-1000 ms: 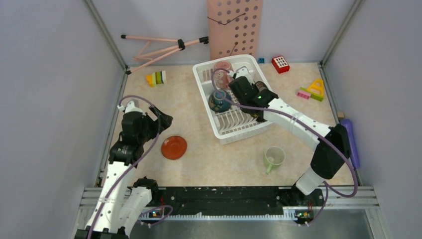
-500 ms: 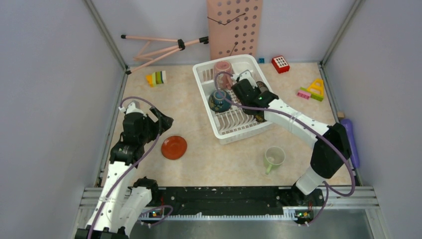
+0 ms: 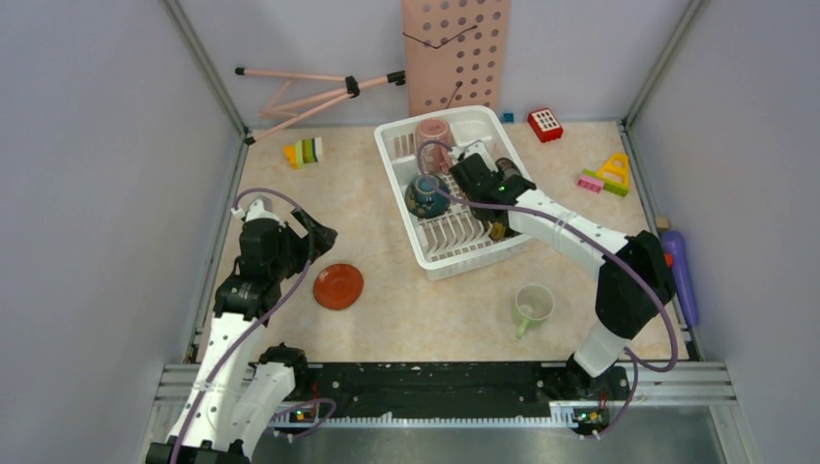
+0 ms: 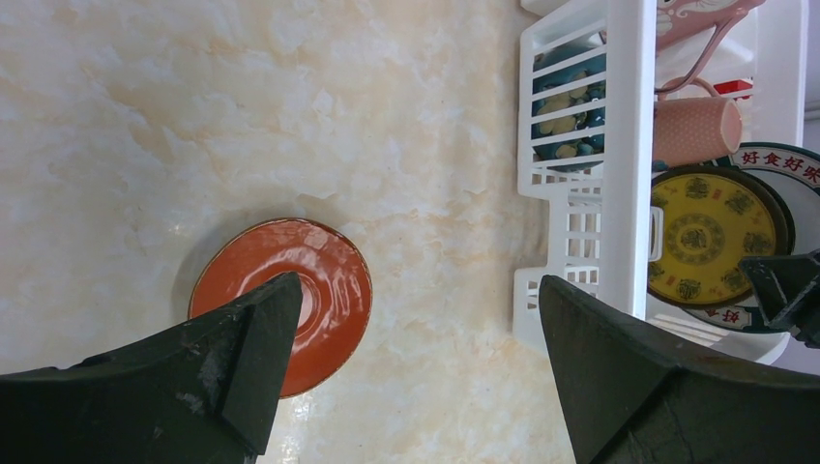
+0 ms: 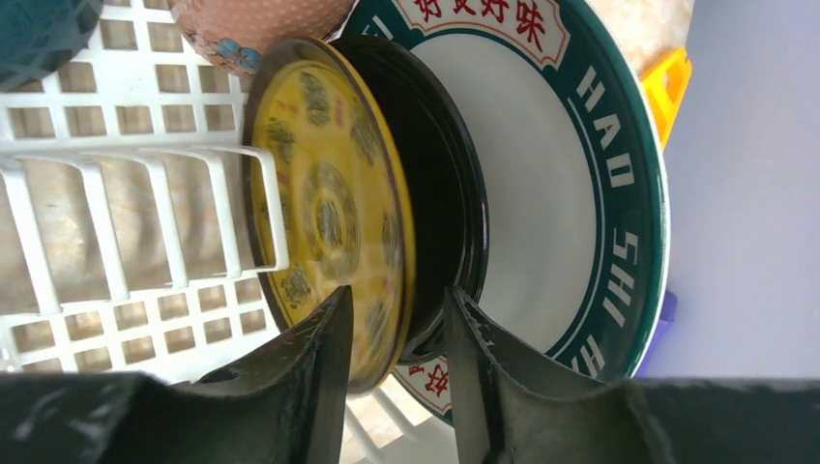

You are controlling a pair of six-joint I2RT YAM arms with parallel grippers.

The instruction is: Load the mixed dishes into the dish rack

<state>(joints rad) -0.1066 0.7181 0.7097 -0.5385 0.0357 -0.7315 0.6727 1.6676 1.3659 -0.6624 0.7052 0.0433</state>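
1. The bench (image 3: 387, 300) is a pale marbled slab. Plain grey-lilac walls (image 3: 97, 193) box it in on three sides, and a metal rail (image 3: 435, 382) runs along the near edge where both arms are bolted.
2. My left tool (image 4: 418, 285) hangs over the bench's left half, fingers spread wide and gripping nothing. The orange-red saucer (image 4: 290, 290) lies flat on the bench, partly under one finger in the wrist view. The dish rack (image 3: 474, 259) stands out past the other finger.
3. My right tool (image 5: 395, 300) reaches into the rack's right side. Its fingers straddle the lower rim of the black plate (image 5: 329, 213), which shows a yellow patterned face and stands on edge against a white prong. I cannot tell whether the fingers press on that rim or stand just off it.
4. Just beyond the black plate, away from the prongs, the white plate with lettered rim (image 5: 580, 193) also stands on edge.
5. On the tool's other side, inside the rack, sits the blue-outside bowl (image 3: 426, 196). The pink mug (image 3: 432, 132) is at the far end.
6. The pale green mug (image 3: 533, 304) sits mouth-up on the bench, nearer me than the rack and well apart from both tools.
7. Beyond the rack, a pink pegboard (image 3: 454, 53) leans on the back wall.
8. A pink tripod (image 3: 309, 74) lies in the far-left corner.
9. Toy blocks (image 3: 545, 124) dot the far bench, and a purple bottle (image 3: 680, 275) lies along the right wall.
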